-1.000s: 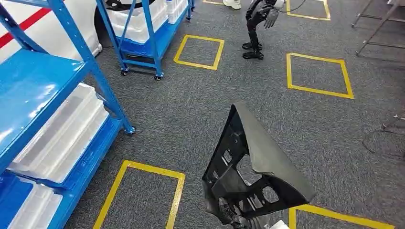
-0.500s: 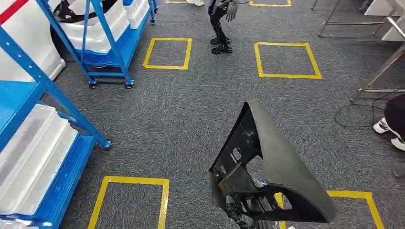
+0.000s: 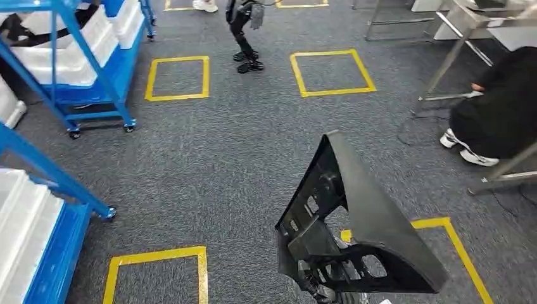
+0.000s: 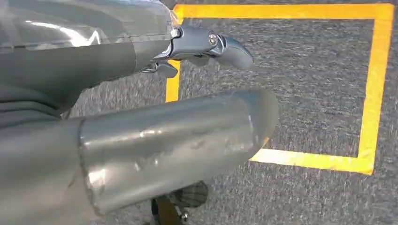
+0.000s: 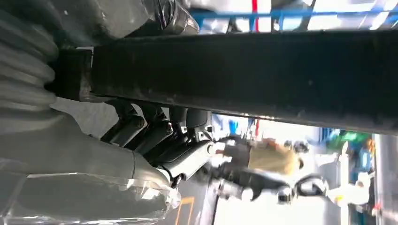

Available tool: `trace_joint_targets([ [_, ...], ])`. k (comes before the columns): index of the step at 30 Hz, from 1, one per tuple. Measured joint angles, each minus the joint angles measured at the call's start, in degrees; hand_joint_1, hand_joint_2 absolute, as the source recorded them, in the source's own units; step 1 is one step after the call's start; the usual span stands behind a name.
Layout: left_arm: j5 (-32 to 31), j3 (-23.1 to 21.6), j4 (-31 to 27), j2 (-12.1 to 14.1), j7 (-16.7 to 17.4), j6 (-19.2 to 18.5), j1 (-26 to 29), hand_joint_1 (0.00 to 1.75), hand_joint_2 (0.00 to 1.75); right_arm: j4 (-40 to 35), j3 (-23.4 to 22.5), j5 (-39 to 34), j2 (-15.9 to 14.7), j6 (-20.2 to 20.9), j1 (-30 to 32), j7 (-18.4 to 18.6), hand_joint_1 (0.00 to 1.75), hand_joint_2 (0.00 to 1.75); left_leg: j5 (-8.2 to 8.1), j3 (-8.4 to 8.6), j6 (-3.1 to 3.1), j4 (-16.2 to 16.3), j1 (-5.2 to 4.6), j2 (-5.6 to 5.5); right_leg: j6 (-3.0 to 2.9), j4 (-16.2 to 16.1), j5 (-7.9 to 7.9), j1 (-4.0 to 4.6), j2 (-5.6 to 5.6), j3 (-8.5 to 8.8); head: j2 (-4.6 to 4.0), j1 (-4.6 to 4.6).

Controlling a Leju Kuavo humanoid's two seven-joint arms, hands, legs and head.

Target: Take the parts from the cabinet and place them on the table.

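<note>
The right hand [image 3: 315, 288] sits at the bottom centre of the head view, its dark fingers [image 5: 155, 133] curled around the lower edge of a black plastic part [image 3: 354, 221]. In the right wrist view the same fingers wrap under a long black bar of the part [image 5: 244, 79] that runs across the upper half of that picture, so the hold is closed and firm. The part stands tilted in the lower middle of the head view: a smooth dark panel faces right, and a ribbed frame with cut-out openings faces left.

The left hand [image 4: 141, 136] fills the left side of the left wrist view, with a thick grey thumb reaching toward the picture's centre and a finger tip above it. Nothing lies between them; I cannot tell how far the remaining fingers are spread.

The floor is grey carpet marked with yellow tape squares [image 3: 178, 78]; 1 square corner lies just behind the part. A blue shelf rack [image 3: 76, 63] with white bins stands at the upper left, and another blue shelf [image 3: 44, 247] fills the lower left corner. A person in black [image 3: 497, 117] crouches at the right edge beside metal table legs [image 3: 443, 69]. Another robot's dark legs [image 3: 244, 38] stand at the top centre.
</note>
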Motion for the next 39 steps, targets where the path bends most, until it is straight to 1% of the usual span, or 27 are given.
trace_joint_targets([
  [2,-0.1,0.0,0.0,0.0,0.0,0.0,-0.2,0.0,0.0,0.0,-0.1,0.0,0.0,0.0,0.0,0.0,1.75,1.75,-0.23,0.2,-0.26,0.1,0.02,1.3,0.15,-7.3,4.1,-0.24,-0.77,4.15,-0.02,0.0],
  [3,-0.1,0.0,0.0,0.0,0.0,0.0,-0.3,0.0,0.0,0.0,-0.1,0.0,0.0,0.0,0.0,0.0,1.75,1.75,-0.45,0.41,-0.51,0.1,0.04,1.86,0.06,-12.8,6.24,-0.24,-2.0,7.34,-0.02,0.0],
  [4,-0.1,0.0,0.0,0.0,0.0,0.0,-0.3,0.0,0.0,0.0,-0.1,0.0,0.0,0.0,0.0,0.0,1.75,1.75,-0.69,0.68,-0.81,0.3,-0.06,2.35,-0.25,-17.4,6.42,0.0,-4.72,9.74,-0.02,0.0],
  [5,0.0,0.0,0.0,0.0,0.0,0.0,-0.3,0.0,0.0,0.0,-0.1,-0.1,0.0,0.0,0.0,0.0,1.75,1.75,-0.97,0.7,-1.22,0.4,-0.42,2.84,-0.53,-17.4,6.54,0.4,-4.79,9.84,-0.02,0.0],
  [8,0.2,0.0,0.0,-0.1,-0.1,0.0,-0.7,0.0,0.0,-0.2,-0.2,-0.2,-0.1,0.0,0.1,0.0,1.75,1.75,-1.01,1.23,-1.95,0.2,-0.26,4.24,-1.3,-17.3,6.55,0.88,-2.64,9.45,-0.02,0.0],
  [9,0.2,0.0,0.0,-0.1,-0.1,0.0,-0.8,0.0,0.0,-0.2,-0.2,-0.2,-0.1,0.0,0.1,0.0,1.75,1.75,-1.46,1.35,-2.49,0.4,-0.08,4.19,-1.92,-18.0,6.94,0.24,-1.91,9.79,0.0,-0.02],
  [10,0.2,0.0,0.0,-0.1,-0.1,0.0,-0.9,0.0,0.0,-0.3,-0.2,-0.2,-0.1,0.1,0.2,-0.1,1.75,1.75,-2.46,1.06,-2.77,1.5,0.22,1.34,-2.24,-18.3,7.13,0.17,-1.5,9.9,-0.02,0.0],
  [11,0.3,0.0,0.0,-0.1,-0.1,0.1,-0.9,0.0,0.0,-0.4,-0.2,-0.2,-0.1,0.1,0.0,-0.1,1.75,1.75,-4.47,-0.16,-2.79,4.3,0.32,-0.77,-2.64,-18.3,7.26,0.13,-1.04,9.8,-0.02,-0.02],
  [12,0.4,0.0,0.0,-0.1,-0.1,0.1,-0.7,0.0,0.0,-0.4,-0.2,-0.2,-0.1,0.1,-0.1,0.0,1.75,1.75,-6.93,-2.24,-2.86,8.8,0.36,-1.89,-2.83,-18.2,7.3,0.15,-0.37,9.67,-0.02,0.0],
  [14,0.5,0.0,0.0,0.0,-0.1,0.1,-0.5,0.0,0.0,-0.4,-0.2,-0.2,-0.1,0.1,0.0,0.0,1.75,1.75,-10.22,-6.56,-3.04,17.7,0.36,-2.43,-2.89,-18.1,7.34,0.35,1.15,9.51,0.0,0.0],
  [15,0.5,0.0,0.0,0.0,0.0,0.1,-0.4,0.0,0.0,-0.3,-0.2,-0.2,-0.1,0.2,0.0,0.0,1.75,1.75,-9.77,-7.4,-3.01,18.9,0.36,-2.43,-2.89,-17.9,7.34,0.37,1.97,9.47,-0.02,-0.02],
  [16,0.4,0.0,0.0,0.0,0.0,0.0,-0.3,0.0,0.0,-0.3,-0.2,-0.2,-0.1,0.4,0.0,0.0,1.75,1.75,-8.0,-6.89,-2.92,17.4,0.36,-2.5,-2.89,-17.8,7.32,0.37,2.71,9.46,-0.02,-0.02],
  [18,0.4,0.0,0.1,0.0,0.0,0.0,-0.4,0.0,0.0,-0.3,-0.2,-0.2,-0.1,0.6,-0.1,0.3,1.75,1.75,-2.41,-2.98,-2.66,8.2,0.45,-3.47,-2.75,-17.5,7.21,0.35,4.3,9.56,-0.02,-0.02],
  [19,0.3,0.0,0.1,0.0,0.0,0.0,-0.4,0.0,0.0,-0.4,-0.2,-0.2,-0.1,0.7,-0.1,0.4,1.75,1.75,-0.34,-0.89,-2.48,3.4,0.58,-5.56,-2.62,-17.3,7.15,0.32,4.95,9.51,-0.02,-0.02],
  [20,0.3,0.0,0.1,0.0,0.1,0.0,-0.4,0.0,0.0,-0.3,-0.2,-0.2,-0.1,0.7,-0.1,0.5,1.75,1.75,-1.3,-0.35,-2.3,1.6,0.64,-8.78,-2.24,-17.0,7.13,0.58,5.54,9.2,-0.02,0.0],
  [23,0.2,-0.1,0.1,0.0,0.2,0.0,-0.4,0.0,0.0,-0.4,-0.2,-0.1,-0.1,0.8,-0.1,1.1,1.75,1.75,-0.93,-0.3,-1.68,1.5,0.2,-6.87,-0.95,-17.3,7.83,-0.04,7.61,8.51,-0.02,-0.02],
  [24,0.1,-0.2,0.1,0.0,0.2,-0.2,-0.5,0.0,0.0,-0.4,-0.2,-0.1,-0.1,0.8,-0.1,1.2,1.75,1.75,-0.46,-0.18,-1.12,1.0,0.53,-6.02,-0.41,-17.5,8.16,0.28,8.44,8.25,-0.02,0.0],
  [25,0.1,-0.3,0.2,-0.1,0.1,-0.3,-0.6,0.0,0.0,-0.4,-0.2,-0.1,-0.1,0.8,0.0,1.2,1.75,1.75,0.04,-0.12,-0.63,0.4,0.82,-4.95,-0.53,-16.8,7.56,0.13,6.69,8.0,-0.02,0.0],
  [26,0.0,-0.4,0.2,-0.1,0.1,-0.4,-0.5,0.0,0.0,-0.5,-0.2,-0.1,-0.2,0.8,-0.2,1.2,1.75,1.75,0.16,-0.18,-0.21,0.1,0.76,-4.36,-0.39,-14.9,5.81,0.52,3.32,7.02,-0.02,0.04],
  [27,-0.1,-0.4,0.2,-0.1,0.0,-0.4,-0.4,0.0,0.0,-0.5,-0.2,-0.1,-0.2,0.9,-0.5,1.4,1.75,1.75,0.19,-0.24,-0.1,0.1,0.6,-3.38,-0.15,-11.0,3.28,0.48,1.34,5.22,-0.02,0.0],
  [29,-0.1,-0.4,0.2,-0.1,0.0,-0.5,-0.1,0.0,0.0,-0.5,-0.2,-0.1,-0.2,0.9,-0.5,1.7,1.75,1.75,0.08,-0.3,0.07,0.2,0.36,-1.53,0.22,-2.3,-0.62,0.2,0.09,1.25,0.0,0.02],
  [30,0.0,-0.4,0.2,-0.1,0.0,-0.5,-0.1,0.0,0.0,-0.5,-0.2,-0.1,-0.2,0.9,-0.5,1.9,1.75,1.75,0.02,-0.35,0.04,0.2,0.32,-0.63,0.37,0.0,-0.91,0.06,-0.03,0.24,-0.02,0.0],
  [31,0.0,-0.5,0.2,-0.1,0.0,-0.5,-0.1,0.0,0.0,-0.5,-0.2,-0.1,-0.2,0.9,-0.5,2.1,1.75,1.75,-0.06,-0.32,-0.03,0.2,0.3,0.15,0.47,-0.9,0.22,-0.07,-0.15,0.8,-0.02,0.0],
  [33,0.1,-0.5,0.3,-0.1,0.0,-0.6,-0.2,0.0,0.0,-0.5,-0.2,-0.1,-0.2,0.9,-0.5,2.3,1.75,1.75,-0.39,0.04,-0.31,0.3,0.3,1.44,0.34,-9.4,4.69,-0.06,-1.1,5.7,-0.02,0.0],
  [34,0.1,-0.5,0.3,-0.1,0.0,-0.7,-0.2,0.0,0.0,-0.5,-0.2,-0.1,-0.2,0.9,-0.5,2.3,1.75,1.75,-0.61,0.4,-0.52,0.3,0.29,2.03,0.06,-14.8,6.71,0.02,-2.71,8.89,-0.02,0.02],
  [35,0.2,-0.6,0.3,-0.2,0.0,-0.7,-0.2,0.0,0.0,-0.5,-0.2,-0.1,-0.2,0.8,-0.6,2.3,1.75,1.75,-0.86,0.65,-0.89,0.3,0.04,2.54,-0.61,-17.6,5.93,0.68,-6.09,10.28,-0.02,0.0],
  [39,0.1,-1.0,0.4,-0.3,0.0,-0.8,-0.3,0.0,0.0,-0.5,-0.2,-0.1,-0.3,0.7,-0.4,2.5,1.75,1.75,-1.35,1.28,-1.89,0.4,-0.26,4.8,-1.49,-17.8,6.45,0.97,-3.14,9.81,-0.02,0.0],
])
